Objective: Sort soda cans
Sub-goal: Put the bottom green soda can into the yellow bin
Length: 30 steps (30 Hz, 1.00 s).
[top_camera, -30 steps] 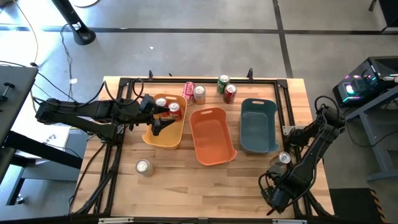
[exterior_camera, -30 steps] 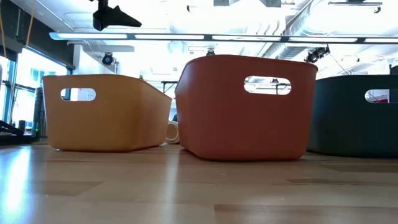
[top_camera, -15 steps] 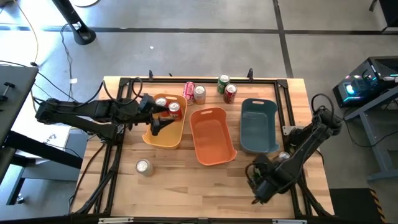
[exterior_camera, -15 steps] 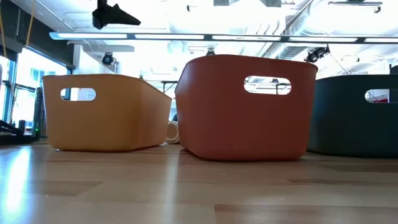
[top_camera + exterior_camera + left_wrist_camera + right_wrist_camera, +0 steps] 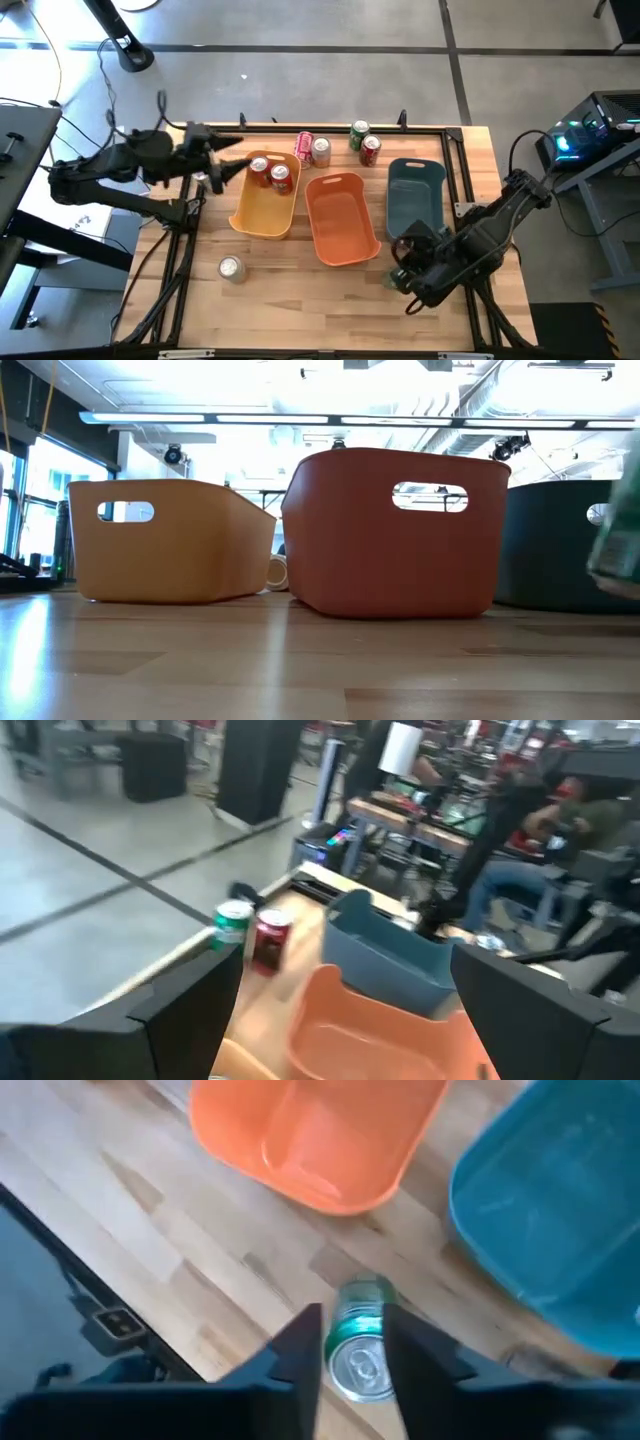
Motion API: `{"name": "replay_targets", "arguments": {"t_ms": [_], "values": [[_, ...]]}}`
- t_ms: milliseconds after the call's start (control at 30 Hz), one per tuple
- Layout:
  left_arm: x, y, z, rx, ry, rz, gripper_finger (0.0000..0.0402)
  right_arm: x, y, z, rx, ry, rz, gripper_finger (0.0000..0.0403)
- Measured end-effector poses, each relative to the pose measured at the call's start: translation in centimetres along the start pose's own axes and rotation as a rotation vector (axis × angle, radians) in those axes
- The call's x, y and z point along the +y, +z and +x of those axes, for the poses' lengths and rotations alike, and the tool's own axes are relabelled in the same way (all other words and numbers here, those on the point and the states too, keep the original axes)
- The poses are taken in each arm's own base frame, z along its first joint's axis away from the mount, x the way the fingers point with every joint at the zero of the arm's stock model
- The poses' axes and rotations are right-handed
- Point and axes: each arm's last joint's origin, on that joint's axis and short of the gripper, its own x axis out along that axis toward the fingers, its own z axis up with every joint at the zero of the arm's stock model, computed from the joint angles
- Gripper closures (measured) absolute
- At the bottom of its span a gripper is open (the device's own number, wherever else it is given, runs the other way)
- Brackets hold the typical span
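My right gripper (image 5: 402,272) hangs over the near part of the table, before the orange bin (image 5: 342,217) and the teal bin (image 5: 415,200), closing above a green soda can (image 5: 360,1342). That can shows as a blur (image 5: 615,555) at the low view's right edge. My left gripper (image 5: 226,150) is open and raised beside the far left corner of the yellow bin (image 5: 262,212), touching nothing. Two red cans (image 5: 270,173) stand upright in the yellow bin. A pink can (image 5: 303,145) lies by a silver can (image 5: 321,150). A green can (image 5: 359,133) and a red can (image 5: 370,149) stand at the far edge. Another silver can (image 5: 231,268) stands alone near the left. My right gripper is closing its two fingers above the green can, without holding it. The fingers come from above, pointing down. The can is below them, above the wooden table top.
The three bins sit side by side mid-table: yellow, orange, teal (image 5: 560,545). A black metal frame (image 5: 180,250) runs along the table's edges. Bare wood lies near the near edge (image 5: 300,305). People and desks show beyond the table in the left wrist view (image 5: 560,810).
My left gripper has risen from over the yellow bin and drawn back toward the table's far left corner. My right arm has swung from the near right corner toward the table's left, and the can by the right edge no longer shows there.
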Motion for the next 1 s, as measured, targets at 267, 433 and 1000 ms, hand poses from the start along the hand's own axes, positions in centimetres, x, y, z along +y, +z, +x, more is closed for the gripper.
{"name": "replay_targets", "arguments": {"t_ms": [267,433,1000], "values": [[1.4,-1.5,-1.0,0.146,0.117,0.027,0.0051,-0.2,0.6,4.3,0.125,-0.090,0.001,0.0391],[1.5,-2.2,-1.0,0.228,0.110,0.025,0.0051,0.8,-1.8,6.3,0.284,0.007,-0.001,0.0329],[1.3,-2.3,-0.9,0.253,0.039,-0.008,0.0051,1.2,0.5,9.8,0.263,-0.105,0.032,0.0103]]}}
